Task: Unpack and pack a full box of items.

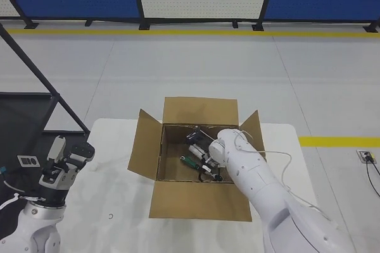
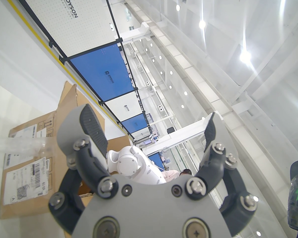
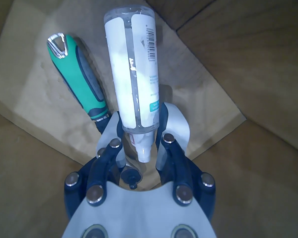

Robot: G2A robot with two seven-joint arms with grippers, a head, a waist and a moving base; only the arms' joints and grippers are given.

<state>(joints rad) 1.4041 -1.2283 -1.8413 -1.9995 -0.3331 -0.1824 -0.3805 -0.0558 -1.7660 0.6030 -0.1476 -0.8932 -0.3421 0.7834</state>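
1. I see my right gripper [image 3: 142, 122] down inside the open cardboard box [image 1: 199, 202]. Its fingers pinch a clear bottle [image 3: 131, 70] at the neck end, and the cap points back toward the wrist.
2. A green-handled tool [image 3: 77, 70] lies on the box floor, just beside the bottle.
3. My left gripper [image 2: 151, 115] hangs outside the box, well apart from its side flap, with its fingers spread wide.
4. The box stands on the white table [image 1: 114, 190] with its flaps folded outward.
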